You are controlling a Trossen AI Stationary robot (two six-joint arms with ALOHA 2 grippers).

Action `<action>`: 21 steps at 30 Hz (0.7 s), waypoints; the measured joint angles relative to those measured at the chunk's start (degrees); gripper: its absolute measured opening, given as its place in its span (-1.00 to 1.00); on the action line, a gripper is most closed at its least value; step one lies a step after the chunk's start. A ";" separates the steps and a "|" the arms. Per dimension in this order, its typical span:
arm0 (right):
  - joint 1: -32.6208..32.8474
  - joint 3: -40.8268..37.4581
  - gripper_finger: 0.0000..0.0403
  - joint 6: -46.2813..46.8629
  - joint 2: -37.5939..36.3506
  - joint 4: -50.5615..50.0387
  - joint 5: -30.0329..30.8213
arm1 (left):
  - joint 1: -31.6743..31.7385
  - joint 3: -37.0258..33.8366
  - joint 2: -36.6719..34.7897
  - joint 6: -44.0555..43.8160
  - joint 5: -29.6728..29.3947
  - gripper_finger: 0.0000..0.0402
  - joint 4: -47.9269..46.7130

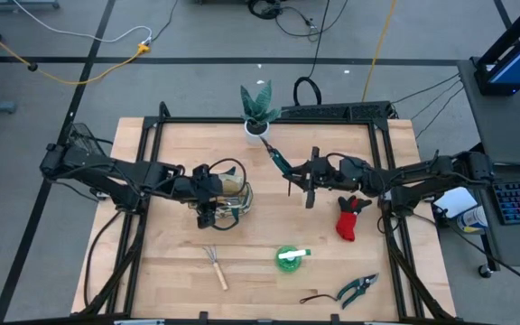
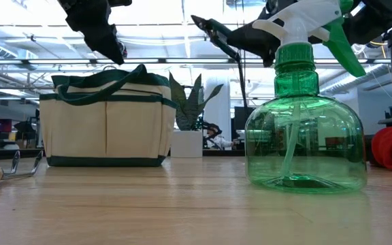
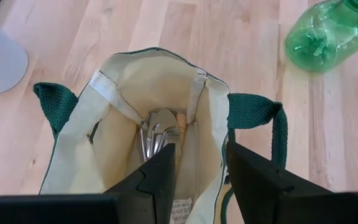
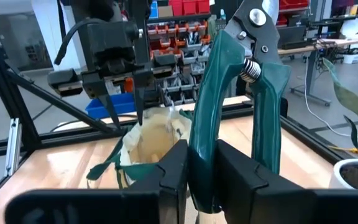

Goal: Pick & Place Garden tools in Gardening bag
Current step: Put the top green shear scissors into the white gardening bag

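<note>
The right claw (image 4: 201, 171) is clamped on the green-handled pruning shears (image 4: 229, 93), held in the air above the bench (image 1: 260, 271) just toward three o'clock of the gardening bag (image 1: 228, 194). The left claw (image 3: 201, 171) hovers over the bag's open mouth with its fingers apart and empty; metal tools (image 3: 157, 134) lie inside.

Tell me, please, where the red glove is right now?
In the high view the red glove lies on the table's right side, beside the right arm, up from the pruning shears.
</note>
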 joint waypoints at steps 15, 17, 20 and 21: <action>-0.02 0.00 -0.72 0.03 6.46 12.48 -0.51 | 0.00 0.00 0.00 0.08 -7.51 -0.27 0.56; -0.04 0.00 -0.72 0.05 6.61 13.41 -2.67 | 0.00 0.00 0.00 1.22 -9.11 -0.27 1.47; 0.01 0.00 -0.72 0.03 6.59 15.74 -4.94 | 0.00 0.00 0.00 4.14 -10.11 -0.27 4.40; 0.01 0.02 -0.72 0.03 6.59 16.05 -5.56 | 0.00 0.00 0.00 5.26 -10.28 -0.27 5.64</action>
